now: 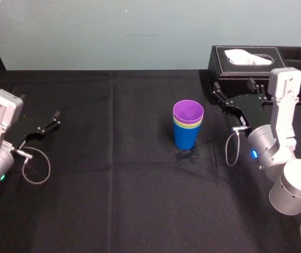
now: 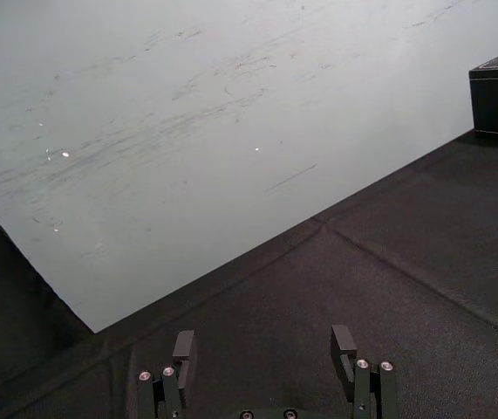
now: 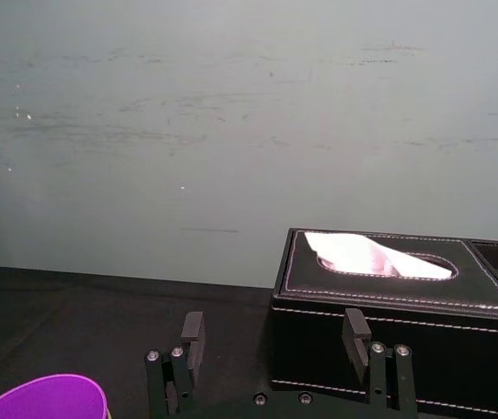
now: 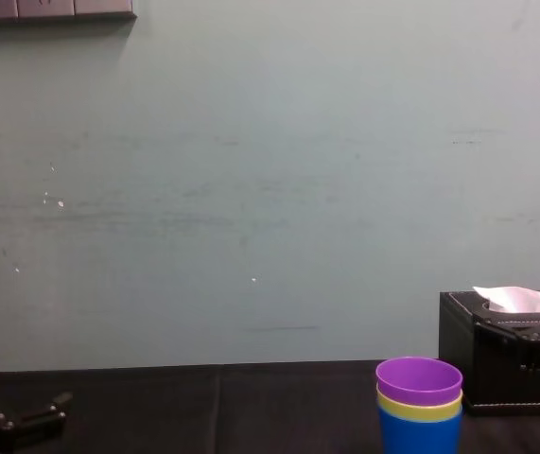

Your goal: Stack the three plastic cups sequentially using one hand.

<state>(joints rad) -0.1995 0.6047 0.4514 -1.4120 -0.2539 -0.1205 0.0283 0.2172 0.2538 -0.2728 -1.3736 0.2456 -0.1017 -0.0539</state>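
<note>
The three plastic cups stand nested in one upright stack near the middle of the black-clothed table (image 1: 113, 200). The smooth blue plastic cup (image 1: 186, 139) is at the bottom, the yellow-green plastic cup (image 1: 188, 125) shows as a thin band above it, and the purple plastic cup (image 1: 188, 112) sits on top with its mouth open upward. In the chest view the rims lie level and the stack does not lean.

The right gripper (image 3: 272, 319) hangs to the right of the stack and apart from it, just in front of the black leather tissue box (image 1: 229, 71) with its white tissue. Its jaws are spread wide and hold nothing. The left gripper (image 2: 263, 339) is parked at the far left of the table, well apart from the cups, and its jaws are also wide and empty.

By how things lie, the stacking itself looks finished — no cup stands alone, and neither gripper touches the stack. What is in hand seems to be the close of the task: the working arm clear of the cups.

The next move calls for little — at most drawing the right arm to rest. The care needed is to keep its open jaws from brushing the light stack on one side or the tissue box on the other.
</note>
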